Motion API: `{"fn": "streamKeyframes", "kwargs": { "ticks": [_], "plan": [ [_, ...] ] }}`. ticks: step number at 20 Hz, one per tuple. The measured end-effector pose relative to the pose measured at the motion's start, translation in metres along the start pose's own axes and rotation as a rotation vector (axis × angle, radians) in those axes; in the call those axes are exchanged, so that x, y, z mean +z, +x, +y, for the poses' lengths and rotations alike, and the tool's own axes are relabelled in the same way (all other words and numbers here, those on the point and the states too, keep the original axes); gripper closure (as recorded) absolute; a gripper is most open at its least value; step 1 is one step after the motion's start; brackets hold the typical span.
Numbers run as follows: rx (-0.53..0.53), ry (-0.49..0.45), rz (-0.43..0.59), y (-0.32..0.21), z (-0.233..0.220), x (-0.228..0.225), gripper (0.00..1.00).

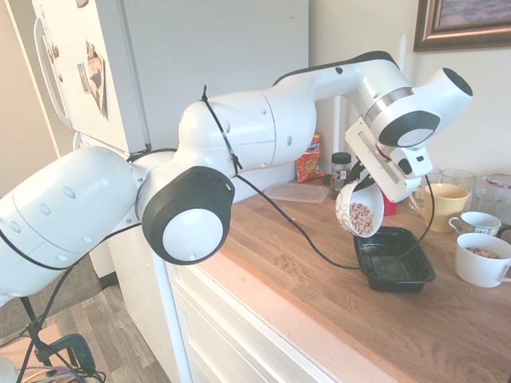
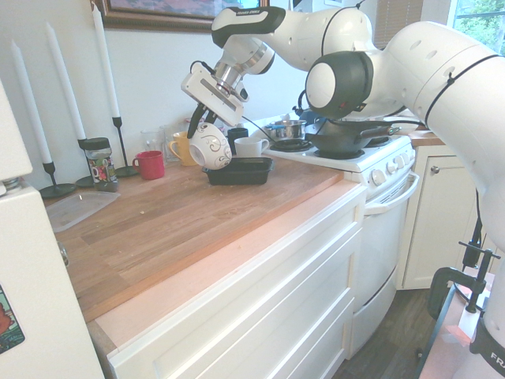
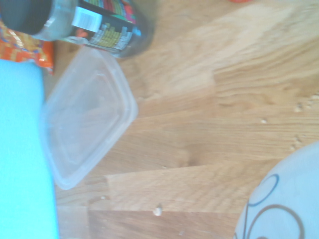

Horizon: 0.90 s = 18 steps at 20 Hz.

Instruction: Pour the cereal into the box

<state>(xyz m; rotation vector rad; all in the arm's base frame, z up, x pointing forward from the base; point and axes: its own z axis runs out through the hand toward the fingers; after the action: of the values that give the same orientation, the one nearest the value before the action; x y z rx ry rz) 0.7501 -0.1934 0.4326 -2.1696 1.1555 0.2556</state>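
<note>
White patterned bowl (image 1: 346,209), gripped by the end effector (image 1: 363,179), tilts toward the black tray (image 1: 394,277), cereal (image 1: 362,218) inside; tipping before it's fully over the near rim could scatter loops on the counter (image 1: 311,259).

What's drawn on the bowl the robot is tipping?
Thin curly swirls on the white bowl. They show best in the second exterior view.

We're seeing tan cereal loops (image 1: 362,217) heaped inside a tilted bowl, right of centre in the first exterior view, and just below them our black, rounded-corner rectangular box (image 1: 393,259), upright on the wooden counter, rim up.
</note>
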Motion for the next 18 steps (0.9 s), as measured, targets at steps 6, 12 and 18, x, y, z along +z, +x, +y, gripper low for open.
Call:
{"fn": "streamKeyframes", "kwargs": {
  "ticks": [6, 12, 18],
  "plan": [
    [0.023, 0.06, -0.032, 0.011, 0.015, -0.019, 1.0],
    [0.039, 0.117, -0.093, 0.021, 0.025, -0.019, 1.0],
    [0.017, 0.186, -0.133, 0.026, 0.032, -0.029, 1.0]
  ]
}}
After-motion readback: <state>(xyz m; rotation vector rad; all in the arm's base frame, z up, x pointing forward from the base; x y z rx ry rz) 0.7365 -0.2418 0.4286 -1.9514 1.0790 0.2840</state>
